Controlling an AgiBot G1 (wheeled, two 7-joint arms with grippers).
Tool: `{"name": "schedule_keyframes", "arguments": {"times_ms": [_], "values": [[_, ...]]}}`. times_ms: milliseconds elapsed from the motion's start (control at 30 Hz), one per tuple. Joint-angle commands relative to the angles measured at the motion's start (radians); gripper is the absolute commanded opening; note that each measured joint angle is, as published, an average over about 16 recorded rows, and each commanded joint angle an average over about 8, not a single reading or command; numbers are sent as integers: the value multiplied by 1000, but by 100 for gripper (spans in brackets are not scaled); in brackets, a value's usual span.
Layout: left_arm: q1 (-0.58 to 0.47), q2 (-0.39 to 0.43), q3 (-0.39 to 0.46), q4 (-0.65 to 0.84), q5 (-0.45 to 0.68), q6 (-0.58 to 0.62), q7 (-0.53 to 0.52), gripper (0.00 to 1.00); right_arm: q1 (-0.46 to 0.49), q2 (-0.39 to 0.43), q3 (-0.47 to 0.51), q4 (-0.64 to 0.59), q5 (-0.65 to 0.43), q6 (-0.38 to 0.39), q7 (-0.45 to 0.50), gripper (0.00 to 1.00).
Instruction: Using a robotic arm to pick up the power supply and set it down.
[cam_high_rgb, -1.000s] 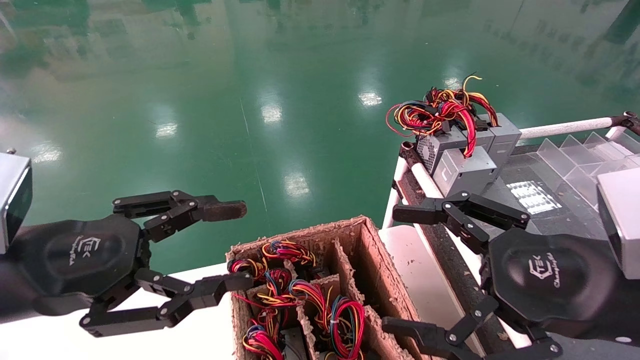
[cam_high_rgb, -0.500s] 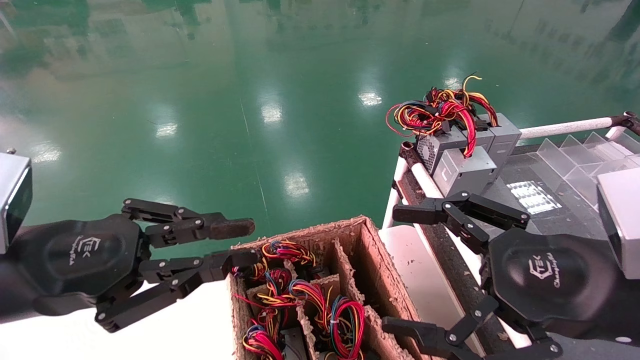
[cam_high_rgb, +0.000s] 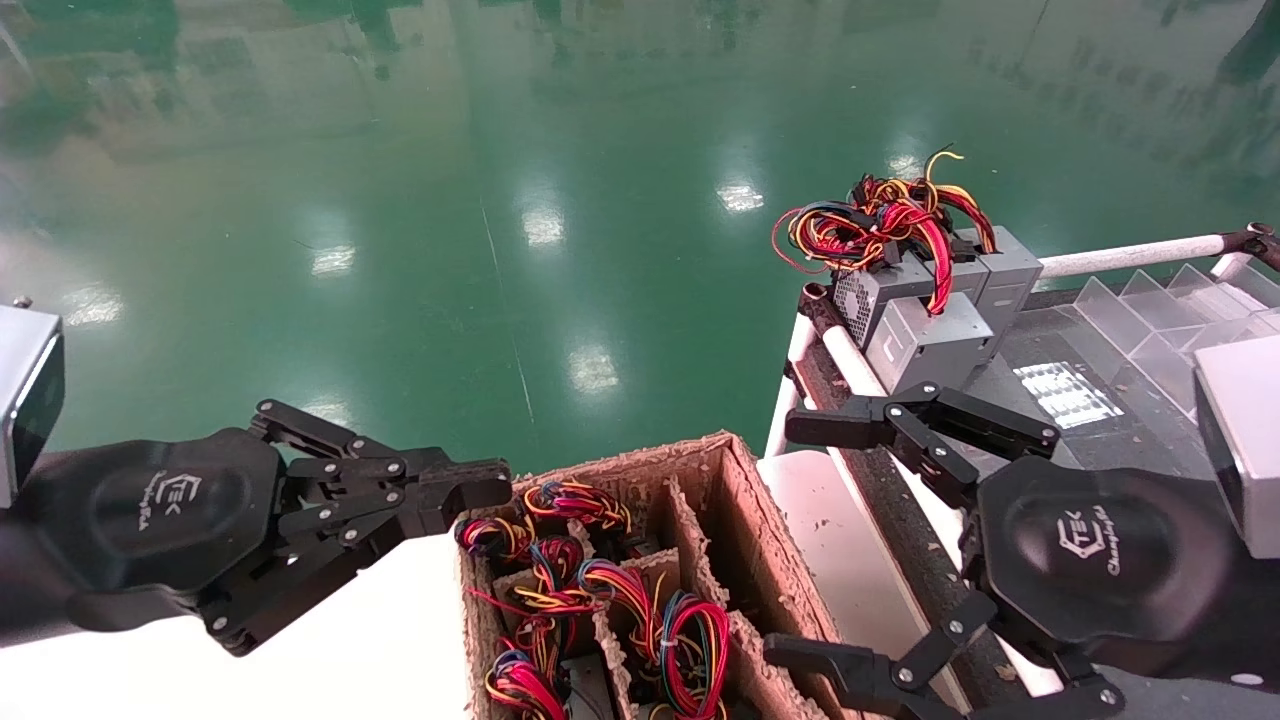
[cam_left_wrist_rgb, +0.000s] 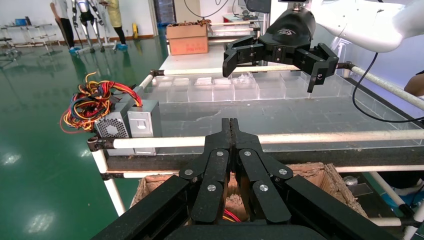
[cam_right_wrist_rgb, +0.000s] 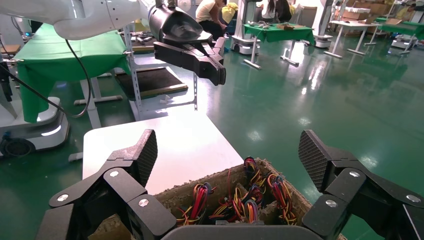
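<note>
Up close, the black left gripper (cam_high_rgb: 495, 485) had its fingers pressed flat together with nothing between them, as the left wrist view (cam_left_wrist_rgb: 230, 131) showed, and its tip hung just over the far left corner of the brown fibre carton with dividers (cam_high_rgb: 745, 520). Inside that carton, bundles of red, blue, yellow and orange wires (cam_high_rgb: 690, 640) filled the left and middle compartments, and the grey bodies beneath them were mostly hidden, so the power supply (cam_high_rgb: 585, 690) with its tied wire loop could be made out only as a dark sliver low in the near compartments. The carton stood on a white table top (cam_high_rgb: 400, 660), its right side close to the white-tubed rack (cam_high_rgb: 1130, 257). The black right gripper (cam_high_rgb: 800, 540) hung with its fingers spread wide apart, empty, one finger over the rack's edge and the other over the carton's near right corner; its own wrist view (cam_right_wrist_rgb: 227, 160) looked down between the two ribbed pads onto the wire bundles. At the rack's far left corner sat a cluster of small grey metal boxes (cam_high_rgb: 930, 335), one with a perforated side, topped by a loose red-and-yellow wire tangle (cam_high_rgb: 880, 220). Clear plastic divider trays (cam_high_rgb: 1150, 310) lay on the rack to the right of them, above the glossy green floor (cam_high_rgb: 500, 200).
</note>
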Motion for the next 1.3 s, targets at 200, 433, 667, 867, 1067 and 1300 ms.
{"name": "schedule_keyframes", "arguments": {"times_ms": [200,433,667,867,1067,1300], "values": [[0,0,0,0,0,0,0,100,0,0,0,0,0,0,0,100],[0,0,0,0,0,0,0,100,-1,0,0,1,0,0,1,100],[0,0,0,0,0,0,0,100,-1,5,0,0,-24,21,-10,100],[0,0,0,0,0,0,0,100,6,15,-15,19,-118,83,-25,100],[0,0,0,0,0,0,0,100,95,-18,-94,51,-318,106,-16,100],[0,0,0,0,0,0,0,100,262,-135,-231,39,-561,50,20,100]]}}
